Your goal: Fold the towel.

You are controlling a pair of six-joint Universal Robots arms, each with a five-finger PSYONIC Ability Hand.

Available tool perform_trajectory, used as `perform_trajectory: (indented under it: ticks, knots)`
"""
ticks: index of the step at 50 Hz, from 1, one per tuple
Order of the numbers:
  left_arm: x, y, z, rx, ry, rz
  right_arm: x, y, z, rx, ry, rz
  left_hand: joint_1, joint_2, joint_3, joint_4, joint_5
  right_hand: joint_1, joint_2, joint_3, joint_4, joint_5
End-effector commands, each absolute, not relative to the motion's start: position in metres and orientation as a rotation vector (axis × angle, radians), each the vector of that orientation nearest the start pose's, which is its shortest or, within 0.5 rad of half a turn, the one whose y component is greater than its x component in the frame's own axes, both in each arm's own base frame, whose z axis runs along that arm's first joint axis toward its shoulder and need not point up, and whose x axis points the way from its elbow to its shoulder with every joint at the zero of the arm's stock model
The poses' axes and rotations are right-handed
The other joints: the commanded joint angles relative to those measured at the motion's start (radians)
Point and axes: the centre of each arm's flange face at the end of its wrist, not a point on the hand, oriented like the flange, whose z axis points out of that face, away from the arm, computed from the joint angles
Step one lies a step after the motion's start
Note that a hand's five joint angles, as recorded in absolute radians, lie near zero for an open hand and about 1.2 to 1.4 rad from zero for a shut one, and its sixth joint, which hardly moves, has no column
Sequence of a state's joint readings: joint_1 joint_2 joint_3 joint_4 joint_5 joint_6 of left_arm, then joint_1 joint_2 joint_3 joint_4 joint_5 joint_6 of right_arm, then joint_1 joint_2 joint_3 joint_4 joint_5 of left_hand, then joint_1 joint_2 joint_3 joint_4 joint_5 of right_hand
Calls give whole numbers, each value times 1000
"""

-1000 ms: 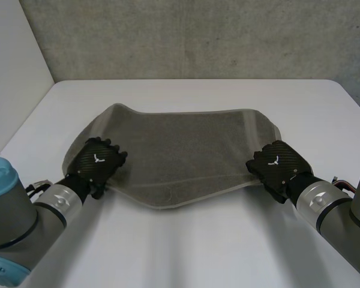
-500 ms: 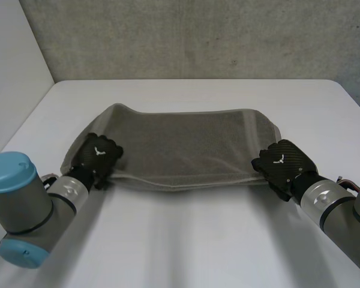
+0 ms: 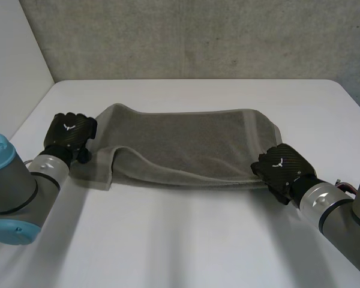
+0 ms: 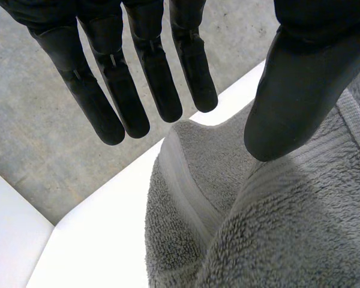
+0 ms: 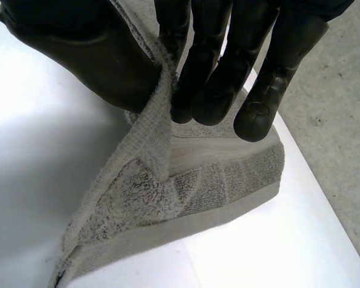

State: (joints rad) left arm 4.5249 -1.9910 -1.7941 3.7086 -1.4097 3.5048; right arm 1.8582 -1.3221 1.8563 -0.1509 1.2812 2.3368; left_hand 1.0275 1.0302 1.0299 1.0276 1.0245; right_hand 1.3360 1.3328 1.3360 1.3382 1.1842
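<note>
Fingers (image 4: pixel 138 96) of left hand (image 3: pixel 70 133) hang straight, holding nothing, at the left end of the towel (image 3: pixel 192 141). Right hand (image 3: pixel 281 167) pinches its near right corner. Towel lies on table (image 3: pixel 186 240), part-folded. We judge the fold unfinished; left must regrasp.

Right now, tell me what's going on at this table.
A two-armed robot is folding a grey towel on the white table. The right hand pinches the towel's right end between thumb and fingers. The left hand is open with straight fingers, at the towel's left end and holding nothing. The towel is partly doubled over along its near side, and its near left corner lies loose on the table.
</note>
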Motion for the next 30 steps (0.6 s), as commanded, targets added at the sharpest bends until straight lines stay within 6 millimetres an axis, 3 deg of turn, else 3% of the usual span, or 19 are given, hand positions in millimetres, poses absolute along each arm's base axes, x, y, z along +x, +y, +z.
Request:
perform_trajectory:
  ticks: [1, 9, 14, 21, 30]
  knots:
    - [-208, -318, 155, 844, 2154, -2077, 234, -237, 166, -1583, 2109, -1799, -162, -165, -165, -162, -334, 60, 63, 60, 58, 38]
    - [-201, -307, 163, 855, 2200, -2015, 234, -237, 166, -1581, 2110, -1801, -485, -488, -488, -485, -657, 60, 63, 60, 58, 38]
    - [-215, -288, 158, 908, 2280, -2030, 234, -237, 165, -1583, 2109, -1799, -719, -722, -722, -720, -891, 60, 63, 60, 58, 38]
    - [-231, -280, 151, 932, 2332, -2046, 234, -236, 165, -1584, 2109, -1796, -732, -735, -734, -732, -903, 60, 63, 60, 58, 38]
    - [-234, -291, 129, 851, 2360, -1953, 235, -235, 162, -1587, 2112, -1780, -626, -629, -629, -627, -798, 60, 63, 60, 58, 38]
